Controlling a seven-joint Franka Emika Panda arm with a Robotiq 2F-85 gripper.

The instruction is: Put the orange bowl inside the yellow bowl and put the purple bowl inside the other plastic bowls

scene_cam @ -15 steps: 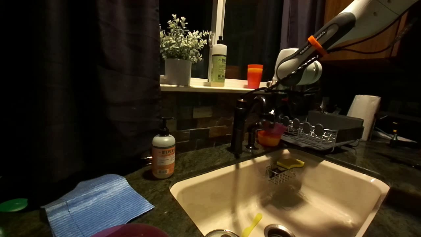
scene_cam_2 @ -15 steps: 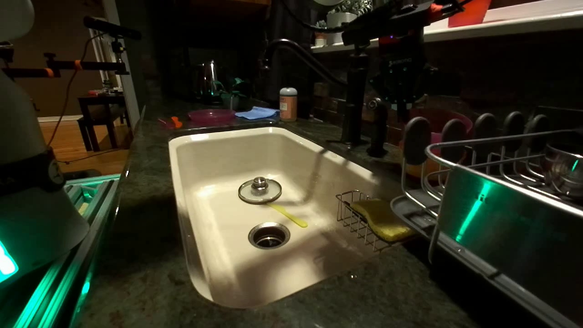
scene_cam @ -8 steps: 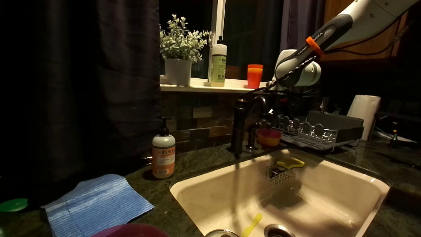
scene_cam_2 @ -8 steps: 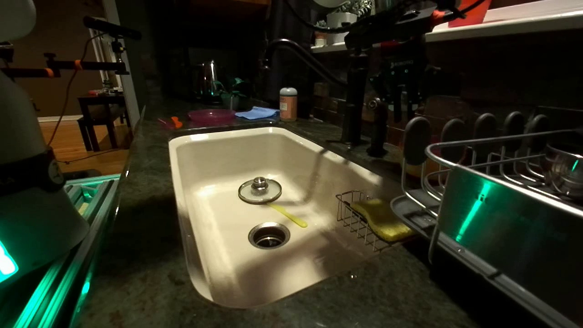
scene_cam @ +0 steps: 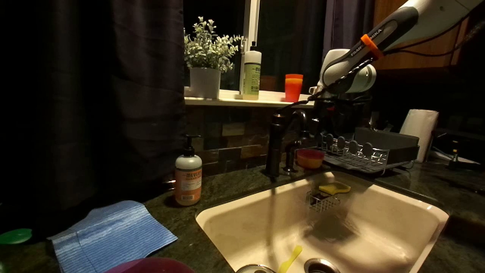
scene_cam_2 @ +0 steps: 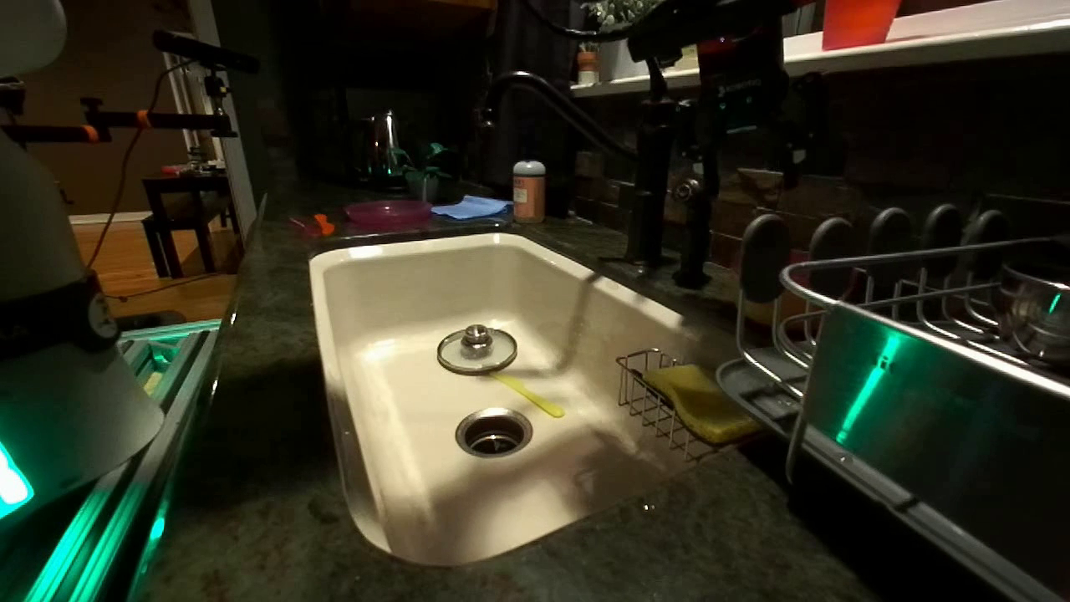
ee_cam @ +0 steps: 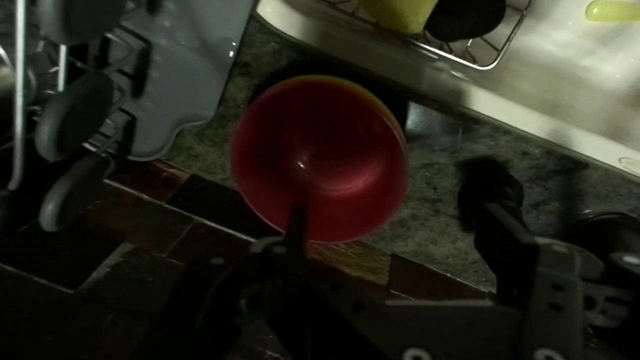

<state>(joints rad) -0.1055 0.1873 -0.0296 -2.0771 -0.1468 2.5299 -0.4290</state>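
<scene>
The purple bowl (ee_cam: 320, 160), looking deep red in this light, sits nested and roughly level on the counter between faucet and dish rack. Under it in an exterior view shows the orange bowl (scene_cam: 310, 163). Along the stack's edge in the wrist view runs a thin orange-yellow rim (ee_cam: 387, 107); whether it belongs to the yellow bowl I cannot tell, as that bowl is mostly hidden. My gripper (ee_cam: 390, 207) stands open above the stack, its fingers wide apart and holding nothing. One finger (ee_cam: 298, 220) overlaps the bowl's rim in the picture. The gripper (scene_cam_2: 752, 171) hangs dark behind the faucet.
The dark faucet (scene_cam: 274, 144) stands close beside the gripper, with a tiled wall behind. A dish rack (scene_cam: 360, 151) flanks the bowls. In front lies the sink (scene_cam: 242, 216) with a sponge (scene_cam: 335, 188) in a wire basket. An orange-red cup (scene_cam: 293, 88) stands on the windowsill.
A second ago the purple bowl was tilted over the orange one, with the gripper down at it. It has dropped level into the stack; the gripper has opened and risen.
</scene>
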